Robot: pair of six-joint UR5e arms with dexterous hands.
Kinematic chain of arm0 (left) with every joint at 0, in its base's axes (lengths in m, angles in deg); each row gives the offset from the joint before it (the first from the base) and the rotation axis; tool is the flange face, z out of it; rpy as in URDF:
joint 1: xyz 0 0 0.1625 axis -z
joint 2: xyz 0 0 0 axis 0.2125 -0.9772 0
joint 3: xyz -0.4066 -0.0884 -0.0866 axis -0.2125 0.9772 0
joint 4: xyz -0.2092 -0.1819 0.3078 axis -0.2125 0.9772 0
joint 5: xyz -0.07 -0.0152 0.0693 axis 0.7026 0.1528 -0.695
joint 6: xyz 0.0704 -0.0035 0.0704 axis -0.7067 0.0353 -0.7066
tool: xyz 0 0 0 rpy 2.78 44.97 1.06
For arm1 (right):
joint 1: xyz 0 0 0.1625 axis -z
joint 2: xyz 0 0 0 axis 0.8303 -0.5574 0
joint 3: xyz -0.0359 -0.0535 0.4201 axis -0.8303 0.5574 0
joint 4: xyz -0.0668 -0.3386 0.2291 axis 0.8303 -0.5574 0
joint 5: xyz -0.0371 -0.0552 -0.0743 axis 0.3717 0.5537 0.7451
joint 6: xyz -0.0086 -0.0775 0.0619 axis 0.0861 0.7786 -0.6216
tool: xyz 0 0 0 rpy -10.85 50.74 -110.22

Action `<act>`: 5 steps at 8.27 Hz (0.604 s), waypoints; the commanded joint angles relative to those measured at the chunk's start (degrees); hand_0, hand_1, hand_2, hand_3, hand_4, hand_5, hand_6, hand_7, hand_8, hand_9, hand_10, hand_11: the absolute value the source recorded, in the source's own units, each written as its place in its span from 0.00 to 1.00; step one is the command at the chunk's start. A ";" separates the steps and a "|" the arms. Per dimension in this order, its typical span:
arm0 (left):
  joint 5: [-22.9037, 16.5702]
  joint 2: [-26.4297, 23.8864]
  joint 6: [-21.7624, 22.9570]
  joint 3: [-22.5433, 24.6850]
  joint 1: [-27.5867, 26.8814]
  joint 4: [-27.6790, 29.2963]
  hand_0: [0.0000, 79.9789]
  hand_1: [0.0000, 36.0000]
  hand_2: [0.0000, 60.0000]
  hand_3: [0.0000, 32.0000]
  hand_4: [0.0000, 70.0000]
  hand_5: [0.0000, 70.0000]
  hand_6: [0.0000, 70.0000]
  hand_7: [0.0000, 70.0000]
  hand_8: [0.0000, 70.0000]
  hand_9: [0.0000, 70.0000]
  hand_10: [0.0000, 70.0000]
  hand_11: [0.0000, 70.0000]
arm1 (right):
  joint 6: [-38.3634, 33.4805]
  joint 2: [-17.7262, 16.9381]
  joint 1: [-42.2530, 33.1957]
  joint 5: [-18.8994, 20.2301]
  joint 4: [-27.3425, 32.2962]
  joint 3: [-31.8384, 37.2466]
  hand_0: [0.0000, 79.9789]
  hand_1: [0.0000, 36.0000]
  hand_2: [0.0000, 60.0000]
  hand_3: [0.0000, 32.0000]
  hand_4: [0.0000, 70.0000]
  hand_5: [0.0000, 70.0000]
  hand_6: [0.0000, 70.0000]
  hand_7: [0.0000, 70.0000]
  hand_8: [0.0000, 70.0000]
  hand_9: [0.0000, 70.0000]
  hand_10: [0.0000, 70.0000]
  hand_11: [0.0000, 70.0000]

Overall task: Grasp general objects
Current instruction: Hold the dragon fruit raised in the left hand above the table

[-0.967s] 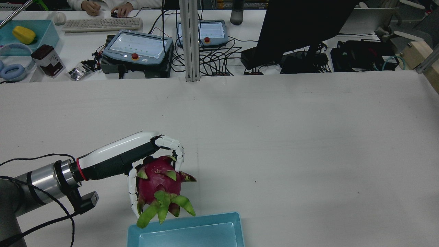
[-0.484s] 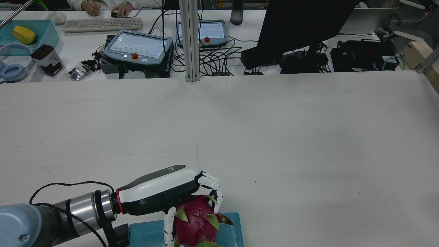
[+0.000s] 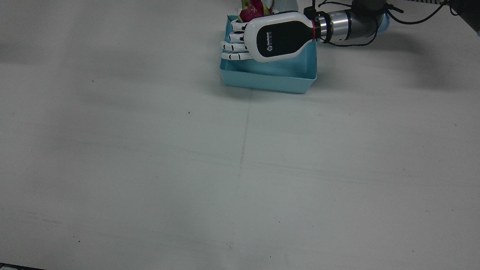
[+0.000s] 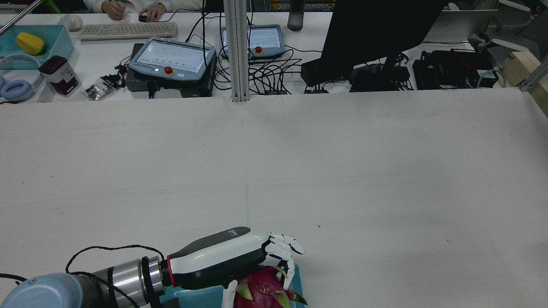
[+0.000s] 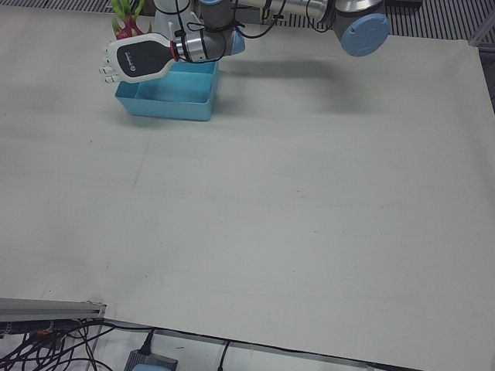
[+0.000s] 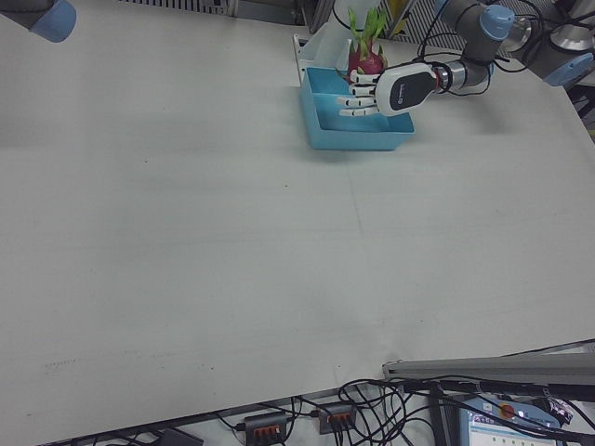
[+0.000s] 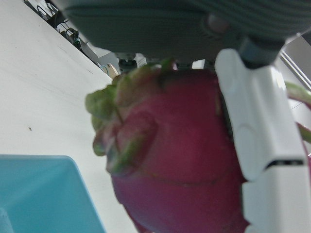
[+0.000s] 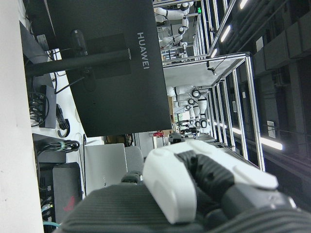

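My left hand (image 4: 239, 256) is opening around a magenta dragon fruit (image 4: 259, 293) with green scales, and has it over the light-blue bin (image 4: 192, 295) at the table's near edge. In the front view the hand (image 3: 270, 39) lies palm down across the bin (image 3: 268, 80), and only the fruit's top (image 3: 251, 13) shows behind it. In the left hand view the fruit (image 7: 180, 160) fills the frame with a white finger (image 7: 257, 145) pressed on it. In the right hand view a bit of my right hand (image 8: 170, 184) shows, with parts of its white fingers.
Beyond the table's far edge stand two teach pendants (image 4: 171, 60), a metal post (image 4: 237, 51), a dark monitor (image 4: 372, 38), cables and a keyboard (image 4: 128, 30). A person sits there. The white table (image 4: 342, 171) stretches wide in front of the bin.
My left hand carried the dragon fruit right and toward the table's near edge, from beside the bin to over it. The fingers now look slightly more spread.
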 commanded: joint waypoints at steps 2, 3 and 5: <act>0.00 0.41 -0.05 -0.03 -0.11 1.19 0.62 0.32 0.00 0.00 0.00 1.00 0.11 0.16 0.01 0.01 0.02 0.05 | 0.00 0.00 0.00 -0.07 0.00 0.00 0.00 0.00 0.00 0.00 0.00 0.00 0.00 0.00 0.00 0.00 0.00 0.00; 0.00 0.50 -0.05 -0.03 0.06 1.62 0.63 0.33 0.00 0.00 0.02 1.00 0.09 0.16 0.00 0.01 0.02 0.06 | 0.00 0.00 0.00 -0.07 0.00 0.00 0.00 0.00 0.00 0.00 0.00 0.00 0.00 0.00 0.00 0.00 0.00 0.00; 0.00 0.76 -0.05 0.06 0.07 1.80 0.62 0.36 0.00 0.00 0.13 0.00 0.03 0.12 0.00 0.00 0.01 0.04 | 0.00 0.00 0.00 0.02 0.00 0.00 0.00 0.00 0.00 0.00 0.00 0.00 0.00 0.00 0.00 0.00 0.00 0.00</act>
